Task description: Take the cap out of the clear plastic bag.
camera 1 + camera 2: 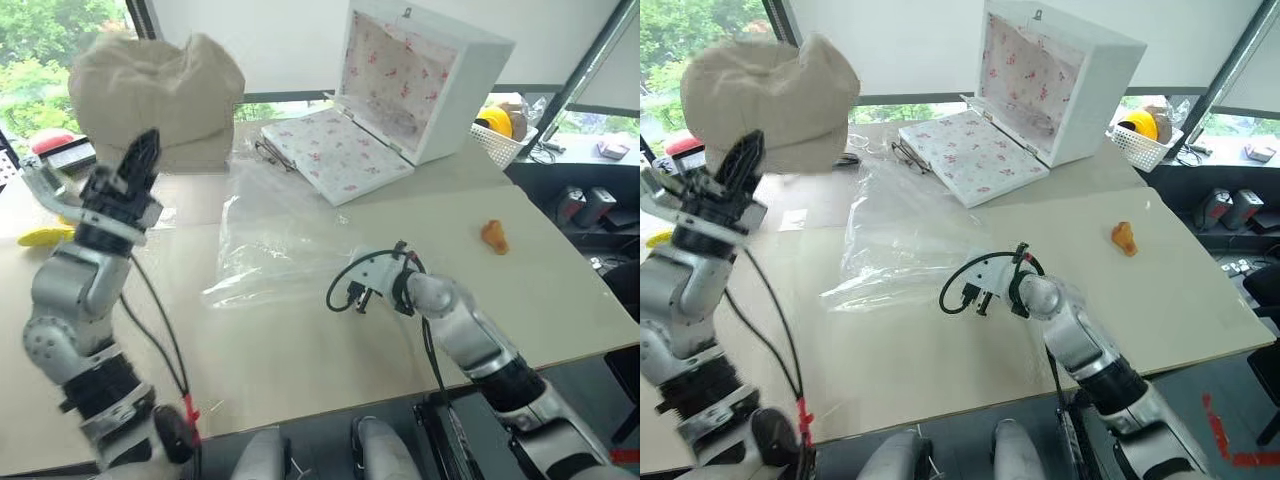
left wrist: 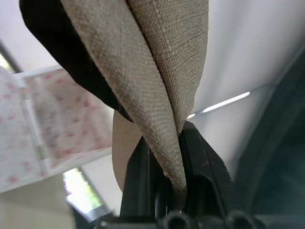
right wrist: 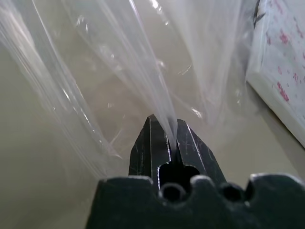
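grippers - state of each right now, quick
left gripper: shut on the cap, held up off the table.
right gripper: shut on the clear plastic bag.

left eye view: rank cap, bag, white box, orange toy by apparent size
1. bag
2. white box, cap: look alike, and the cap is raised nearer the camera, so unranked
3. orange toy

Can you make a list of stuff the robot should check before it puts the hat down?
1. Left end effector pinches the cap: ok.
2. Cap fully out of the clear plastic bag: ok.
3. Right end effector shut on the bag: ok.
4. Bag resting on the table: ok.
5. Bare table to set the cap down, away from the open white box and the small orange thing: ok.
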### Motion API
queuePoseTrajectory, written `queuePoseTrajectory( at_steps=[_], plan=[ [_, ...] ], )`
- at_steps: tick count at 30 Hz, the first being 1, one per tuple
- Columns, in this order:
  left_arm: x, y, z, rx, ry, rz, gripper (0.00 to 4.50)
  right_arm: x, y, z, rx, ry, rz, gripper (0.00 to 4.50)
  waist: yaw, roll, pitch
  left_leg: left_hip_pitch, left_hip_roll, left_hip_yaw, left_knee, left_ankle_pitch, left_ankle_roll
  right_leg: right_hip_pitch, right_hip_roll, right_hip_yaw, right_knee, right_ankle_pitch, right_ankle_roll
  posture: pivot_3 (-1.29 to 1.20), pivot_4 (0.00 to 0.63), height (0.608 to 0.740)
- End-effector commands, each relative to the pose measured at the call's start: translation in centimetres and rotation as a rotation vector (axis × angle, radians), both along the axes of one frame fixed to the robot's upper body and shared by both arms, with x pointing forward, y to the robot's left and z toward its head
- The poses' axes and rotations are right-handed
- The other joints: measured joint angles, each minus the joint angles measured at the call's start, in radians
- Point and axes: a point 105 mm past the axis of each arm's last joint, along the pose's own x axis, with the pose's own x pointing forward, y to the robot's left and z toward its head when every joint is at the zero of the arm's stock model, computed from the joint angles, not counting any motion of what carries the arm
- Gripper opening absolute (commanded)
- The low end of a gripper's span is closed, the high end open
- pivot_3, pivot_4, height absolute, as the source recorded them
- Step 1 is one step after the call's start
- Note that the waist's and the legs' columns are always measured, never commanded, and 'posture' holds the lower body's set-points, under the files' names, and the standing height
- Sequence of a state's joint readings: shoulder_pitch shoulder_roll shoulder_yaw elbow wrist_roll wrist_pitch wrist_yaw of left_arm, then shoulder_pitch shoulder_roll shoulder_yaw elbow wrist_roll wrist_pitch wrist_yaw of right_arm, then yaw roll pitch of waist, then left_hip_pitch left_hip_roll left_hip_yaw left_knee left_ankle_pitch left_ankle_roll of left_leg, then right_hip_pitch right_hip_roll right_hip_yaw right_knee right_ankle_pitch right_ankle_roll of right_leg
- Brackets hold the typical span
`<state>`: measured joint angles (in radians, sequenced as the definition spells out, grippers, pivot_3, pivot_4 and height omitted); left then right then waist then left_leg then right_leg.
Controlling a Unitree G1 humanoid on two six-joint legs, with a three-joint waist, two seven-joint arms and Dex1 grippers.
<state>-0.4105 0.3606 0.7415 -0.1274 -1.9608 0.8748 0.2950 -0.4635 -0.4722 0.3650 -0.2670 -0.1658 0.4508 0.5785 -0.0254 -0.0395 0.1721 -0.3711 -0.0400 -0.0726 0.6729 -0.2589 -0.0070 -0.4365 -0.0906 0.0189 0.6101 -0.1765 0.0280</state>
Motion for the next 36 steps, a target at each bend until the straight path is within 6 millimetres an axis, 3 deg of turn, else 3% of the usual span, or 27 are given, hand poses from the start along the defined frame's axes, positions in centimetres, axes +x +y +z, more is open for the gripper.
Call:
queuePoseTrajectory(
  at_steps=[1, 6, 11, 12, 15, 24, 26, 31, 33, 36],
  plan=[
    [-0.7, 1.7, -1.4, 0.021, 0.024, 0.006, 0.03, -1.1, -0.8, 4.6, 0.137, -0.103, 0.006, 0.00, 0.004, -0.002, 0.001, 0.000, 0.000, -0.001, 0.000, 0.000, 0.000, 0.000, 0.000, -0.001, 0.000, 0.000, 0.000, 0.00, 0.150, 0.740],
    [-0.3, 1.7, -5.2, 0.113, 0.149, 0.005, 0.03, -1.7, -4.0, 4.5, 0.112, -0.101, -0.078, 0.00, 0.022, -0.002, 0.001, 0.000, -0.001, -0.001, 0.000, 0.000, 0.000, 0.002, -0.001, -0.003, -0.001, 0.000, 0.000, 0.00, 0.150, 0.740],
    [0.8, 0.9, -7.4, 0.151, 0.235, -0.015, 0.03, -2.3, -4.3, 2.6, 0.022, -0.093, -0.084, 0.00, 0.027, -0.002, 0.001, 0.000, -0.001, 0.001, 0.000, 0.000, 0.000, 0.002, -0.001, -0.004, -0.002, 0.000, 0.000, 0.00, 0.150, 0.740],
    [1.0, 0.3, -8.7, 0.168, 0.294, -0.028, 0.40, -1.9, -4.8, 1.6, -0.046, -0.109, -0.117, 0.00, 0.024, -0.002, 0.001, 0.000, -0.001, 0.001, 0.000, 0.000, 0.000, 0.002, -0.001, -0.003, -0.002, -0.001, 0.000, 0.00, 0.150, 0.740],
    [1.1, -0.4, -11.7, 0.190, 0.420, -0.040, 1.36, -1.0, -6.1, -0.2, -0.143, -0.136, -0.201, 0.70, 0.017, -0.002, 0.001, 0.002, -0.001, 0.001, -0.001, 0.000, 0.000, 0.003, -0.002, -0.002, -0.002, -0.003, 0.003, 0.00, 0.150, 0.740],
    [1.4, 1.7, -12.5, 0.148, 0.436, 0.020, 4.50, -1.3, -7.4, -1.2, -0.092, -0.057, -0.259, 3.91, 0.013, -0.002, 0.001, 0.002, 0.000, 0.001, -0.004, 0.000, 0.000, 0.001, -0.001, 0.000, -0.001, -0.002, 0.001, 0.00, 0.150, 0.740],
    [1.0, 1.7, -12.3, 0.175, 0.418, -0.001, 4.50, -2.0, -7.0, -1.3, -0.088, -0.010, -0.213, 4.48, 0.013, -0.002, 0.001, 0.002, 0.000, 0.001, -0.004, 0.000, 0.000, 0.001, -0.001, 0.000, -0.001, -0.003, 0.003, 0.00, 0.150, 0.740],
    [-0.3, 2.9, -12.0, 0.287, 0.397, -0.024, 4.50, -5.2, -6.6, -1.7, -0.070, 0.179, -0.082, 4.48, 0.011, -0.001, 0.001, 0.002, 0.000, 0.000, -0.004, 0.000, 0.000, 0.001, -0.001, -0.001, -0.001, -0.005, 0.005, 0.00, 0.150, 0.740],
    [-0.9, 3.3, -12.3, 0.367, 0.404, -0.036, 4.50, -5.8, -6.8, -1.1, -0.026, 0.222, -0.078, 4.48, 0.007, -0.001, 0.001, 0.002, 0.001, 0.000, -0.004, 0.000, 0.000, 0.001, -0.001, -0.001, -0.001, -0.006, 0.006, 0.00, 0.150, 0.740],
    [-1.8, 5.3, -11.7, 0.577, 0.373, 0.002, 4.50, -8.3, -7.3, 0.8, 0.145, 0.366, -0.007, 4.48, 0.010, -0.001, 0.002, 0.002, 0.001, 0.001, -0.004, 0.000, 0.000, 0.000, -0.001, -0.001, -0.002, -0.007, 0.006, 0.00, 0.150, 0.740]
  ],
)
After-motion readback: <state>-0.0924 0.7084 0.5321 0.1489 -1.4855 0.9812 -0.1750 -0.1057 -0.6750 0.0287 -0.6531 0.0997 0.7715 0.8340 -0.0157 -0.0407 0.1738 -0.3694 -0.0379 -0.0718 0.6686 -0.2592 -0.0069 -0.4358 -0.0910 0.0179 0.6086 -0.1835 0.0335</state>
